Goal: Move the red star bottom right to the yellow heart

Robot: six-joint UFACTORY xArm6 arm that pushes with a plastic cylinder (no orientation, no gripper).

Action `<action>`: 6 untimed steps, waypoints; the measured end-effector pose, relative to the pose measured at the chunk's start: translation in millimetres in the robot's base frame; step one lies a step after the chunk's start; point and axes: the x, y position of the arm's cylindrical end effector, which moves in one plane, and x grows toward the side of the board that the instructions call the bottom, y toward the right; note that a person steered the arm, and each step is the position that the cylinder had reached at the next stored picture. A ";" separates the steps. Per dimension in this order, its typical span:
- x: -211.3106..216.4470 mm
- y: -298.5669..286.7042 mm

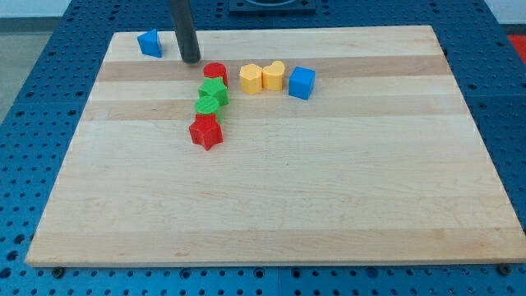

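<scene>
My rod runs out of the view's top edge, so its upper part is cut off; only the lower stretch and my tip (pixel 190 60) show. I have no jaws on this rig, so there is nothing open or closed to tell.

Taking the red star (pixel 206 131) as the landmark: it lies on the table (pixel 329 197), left of the middle. Touching it on its upper side is a green block (pixel 208 104) and above that a second green block (pixel 214 89); the two overlap in the view and I cannot make out their shapes. Above those sits a red cylinder (pixel 215 71), its lower part hidden by the greens. My tip stands up and to the left of the star, just left of the cylinder, a small gap between them.

Up and to the right of the star lies a yellow block (pixel 251 79), shape unclear, touching the yellow heart (pixel 274 76). Just right of the heart is a blue cube (pixel 302 83).

Far up-left of the star, near the table's corner, a small blue block (pixel 149 43) sits, its shape hard to tell.
</scene>
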 end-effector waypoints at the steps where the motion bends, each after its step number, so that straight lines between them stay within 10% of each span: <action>1: 50.9 -2.7; 4: 172.2 7.8; 6: 169.4 51.5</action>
